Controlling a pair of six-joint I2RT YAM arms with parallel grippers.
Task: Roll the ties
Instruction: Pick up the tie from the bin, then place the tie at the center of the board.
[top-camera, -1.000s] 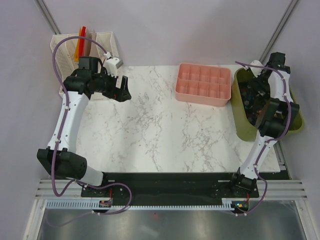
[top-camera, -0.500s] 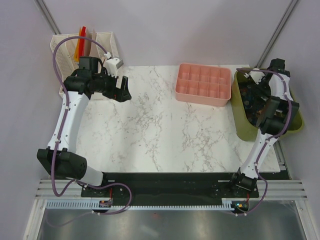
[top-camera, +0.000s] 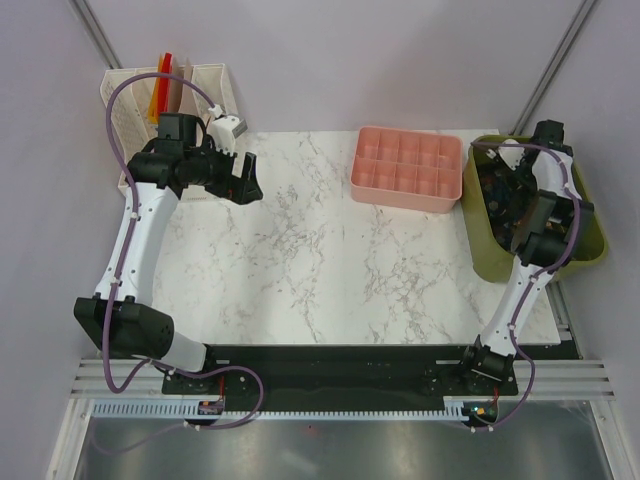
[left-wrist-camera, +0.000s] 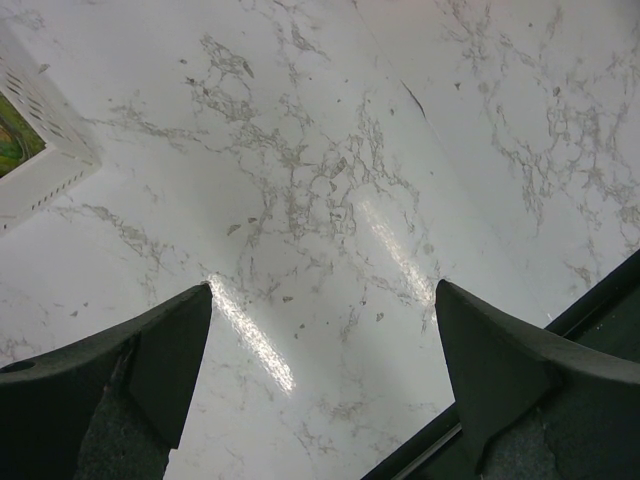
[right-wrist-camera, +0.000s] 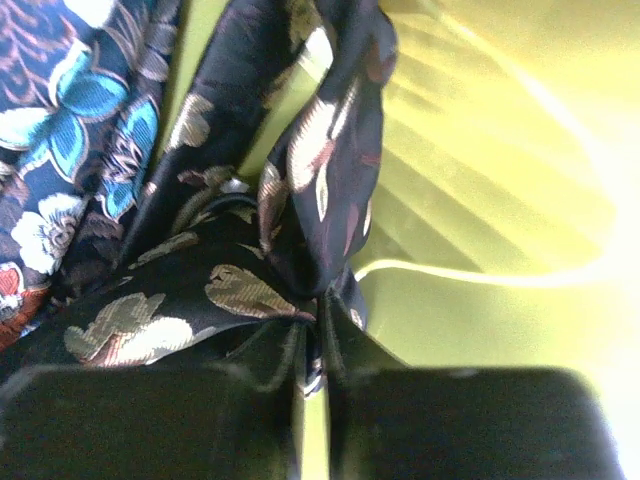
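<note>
Right wrist view is filled with the ties (right-wrist-camera: 230, 230). A black tie (right-wrist-camera: 200, 290) of glossy woven fabric, patterned with gold-brown leaves and flowers, lies crumpled in soft folds, and one fold rises toward the top of the view. Just beside it on the left is a navy tie (right-wrist-camera: 70, 110) with bright blue and white blossoms (its weave looks just as satiny). Both lie in an olive-green bin (right-wrist-camera: 480, 200), whose smooth, ridged plastic wall glares brightly on the right.

In the top external view the ties (top-camera: 497, 190) show only as a dark heap inside that bin, at the table's far right corner. The right arm bends over the bin and hides part of the heap. Just left of the bin stands a pink tray (top-camera: 407, 168) divided into square compartments, on a white marble-patterned tabletop (top-camera: 300, 260). At the far left corner a white perforated basket (top-camera: 215, 85) holds orange flat pieces (top-camera: 163, 85) standing on edge.

The right gripper (right-wrist-camera: 312, 350) has its black fingers almost together, pinching a fold of the black tie between them. The left gripper (left-wrist-camera: 322, 290) hovers over the tabletop near the basket, jaws spread wide, holding nothing.
</note>
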